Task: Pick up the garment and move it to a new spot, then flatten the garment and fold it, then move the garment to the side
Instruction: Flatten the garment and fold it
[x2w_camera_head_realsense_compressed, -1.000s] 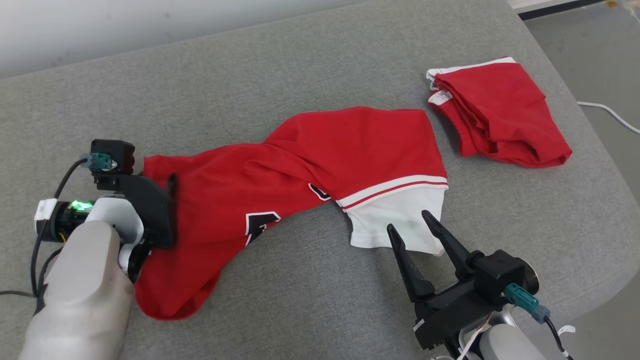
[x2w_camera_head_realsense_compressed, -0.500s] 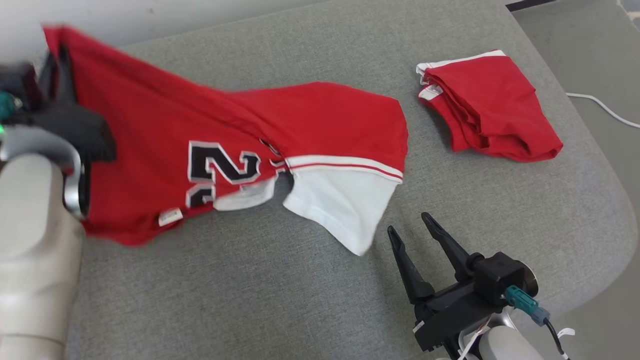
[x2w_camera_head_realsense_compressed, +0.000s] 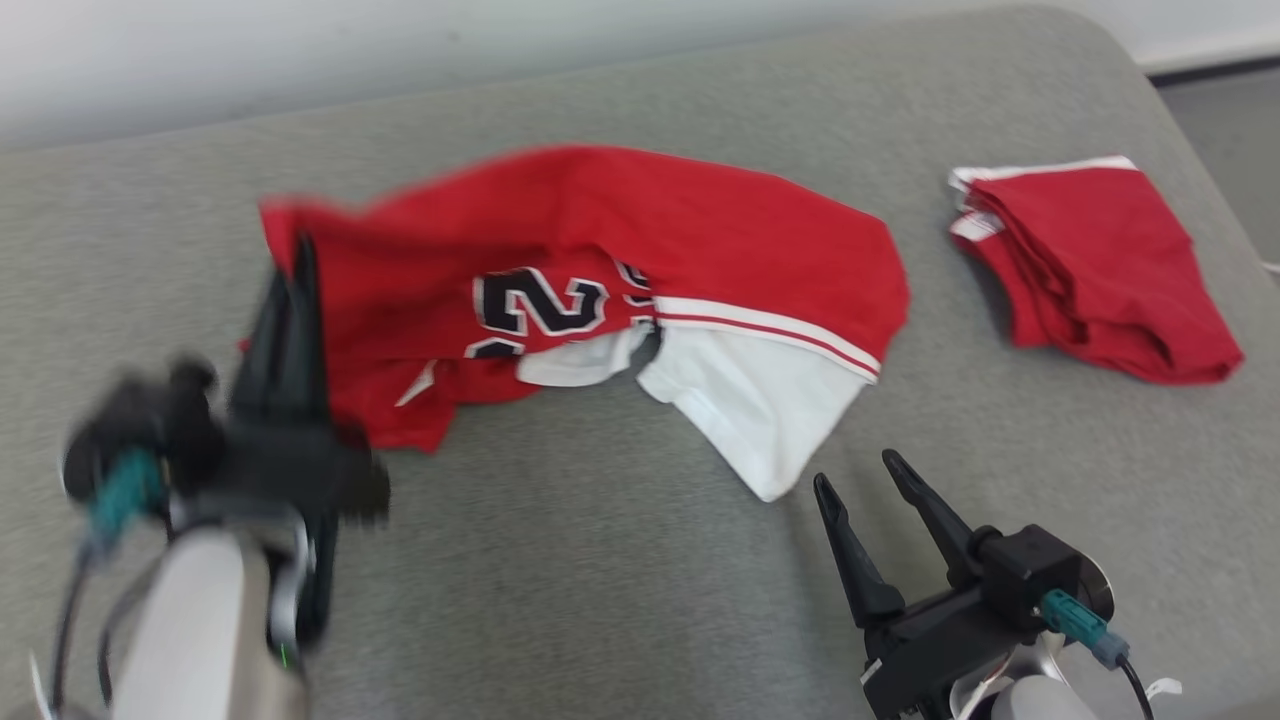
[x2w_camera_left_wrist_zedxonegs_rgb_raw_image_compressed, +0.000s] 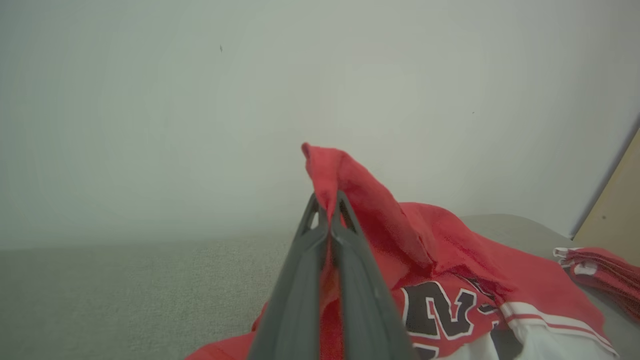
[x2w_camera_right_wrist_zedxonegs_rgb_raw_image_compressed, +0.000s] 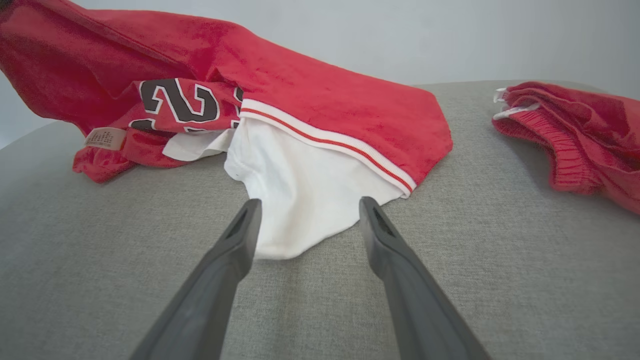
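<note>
Left gripper (x2w_camera_left_wrist_zedxonegs_rgb_raw_image_compressed: 327, 201) pinches the red jersey (x2w_camera_head_realsense_compressed: 700, 230) by its edge, raised at its 9 o'clock. Right gripper (x2w_camera_head_realsense_compressed: 855, 468) spread, empty, at 5 o'clock, just beside the white sleeve (x2w_camera_head_realsense_compressed: 760, 410).

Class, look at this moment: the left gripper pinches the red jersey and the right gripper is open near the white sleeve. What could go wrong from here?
1. The left gripper clamps only a thin fold at the edge of the jersey; the fold may slip out in transit.
2. The jersey is bunched and its white sleeve crumpled; pulling from one point could twist it more.
3. A swing might disturb the folded red garment nearby.
</note>
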